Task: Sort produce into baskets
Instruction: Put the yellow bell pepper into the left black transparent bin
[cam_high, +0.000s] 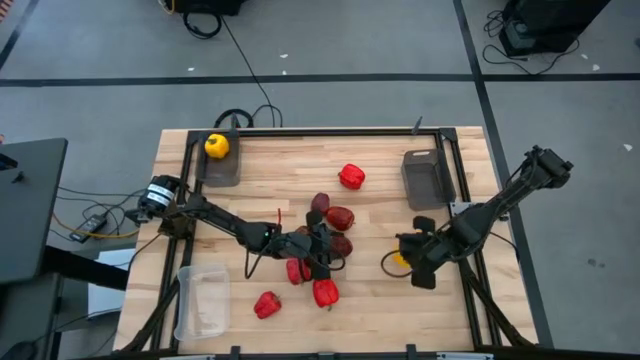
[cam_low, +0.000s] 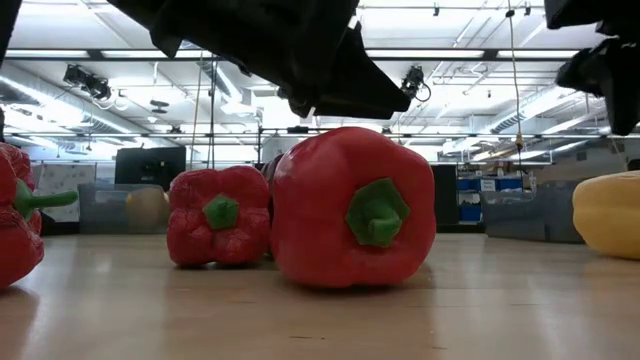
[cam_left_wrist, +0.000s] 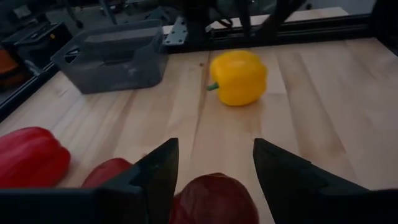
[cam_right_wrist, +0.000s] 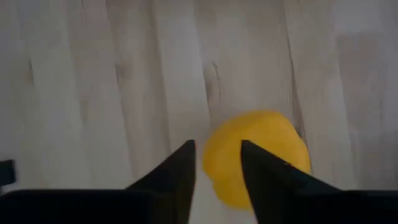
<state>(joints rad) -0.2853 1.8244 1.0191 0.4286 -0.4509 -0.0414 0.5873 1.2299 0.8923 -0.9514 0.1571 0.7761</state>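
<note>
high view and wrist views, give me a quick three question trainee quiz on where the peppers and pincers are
1. True or false: a yellow pepper lies in the left grey tray.
2. Which pincer is over the maroon fruit? A left B right
3. What is beneath the right pincer?

Key: 1 true. 2 A, the left pincer, part open above it. 3 The other yellow pepper, on the table, not gripped.
</note>
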